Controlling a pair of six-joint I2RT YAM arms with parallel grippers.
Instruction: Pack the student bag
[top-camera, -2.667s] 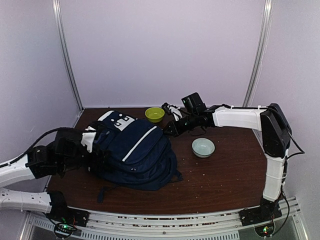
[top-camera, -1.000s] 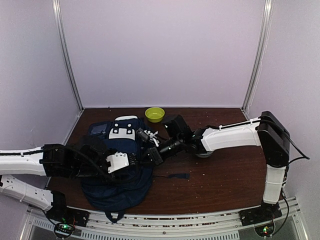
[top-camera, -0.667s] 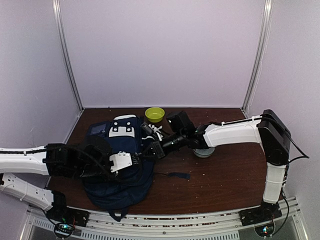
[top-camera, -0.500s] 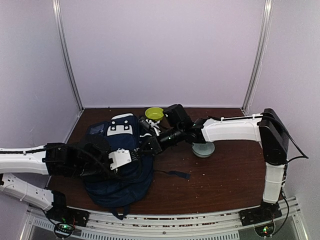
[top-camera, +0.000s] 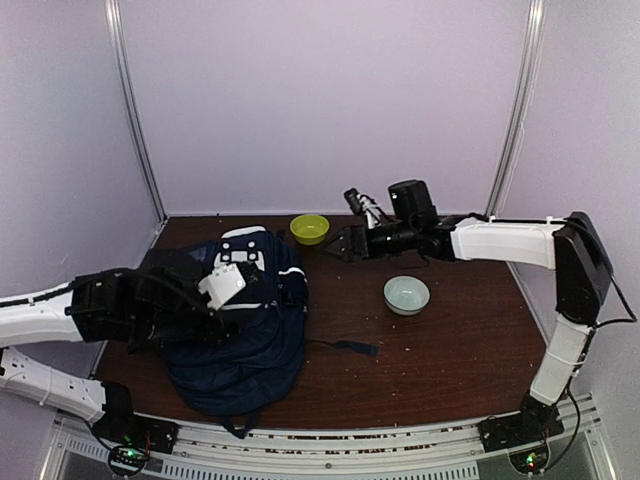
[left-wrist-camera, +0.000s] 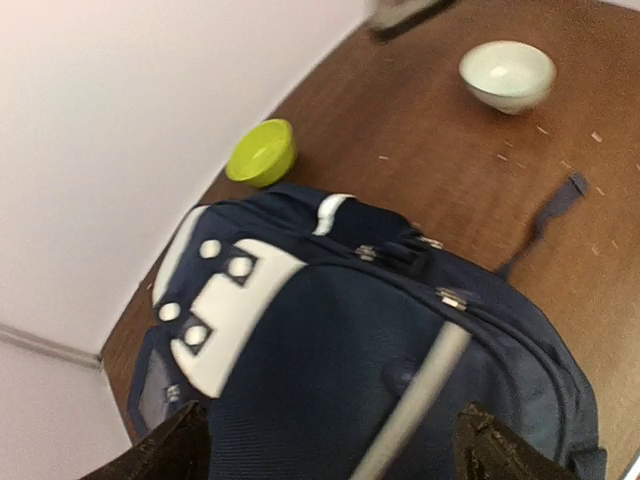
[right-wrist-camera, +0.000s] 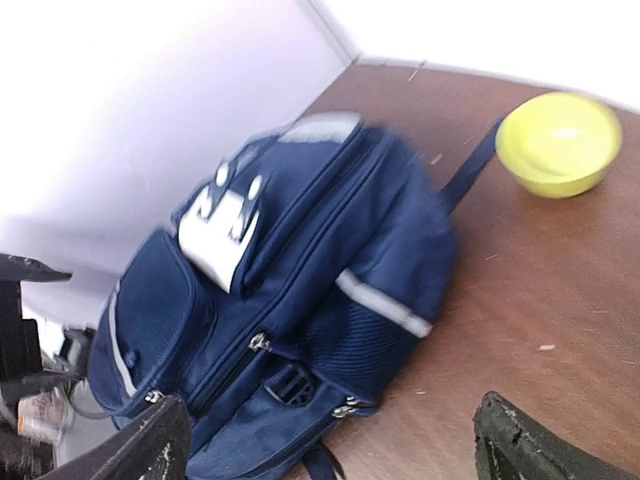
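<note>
The student bag (top-camera: 250, 325), navy with a white stripe and a white patch near its top, lies flat on the left half of the table; its zips look closed. My left gripper (top-camera: 243, 290) hovers just above the bag's upper part. In the left wrist view its fingertips (left-wrist-camera: 172, 452) stand far apart over the bag (left-wrist-camera: 330, 350), holding nothing. My right gripper (top-camera: 345, 244) hangs above the table behind and to the right of the bag, apart from it. It is open and empty in the right wrist view (right-wrist-camera: 340, 445), with the bag (right-wrist-camera: 280, 290) below and ahead.
A lime-green bowl (top-camera: 309, 228) sits at the back by the bag's top corner. A pale bowl (top-camera: 406, 294) stands right of centre. A loose dark strap end (top-camera: 352, 348) lies on the wood to the right of the bag. Walls close in at the back and sides.
Both grippers have opened. The right arm has pulled back from the bag's top toward the back right. The left gripper has lifted slightly and the bag has settled flat.
</note>
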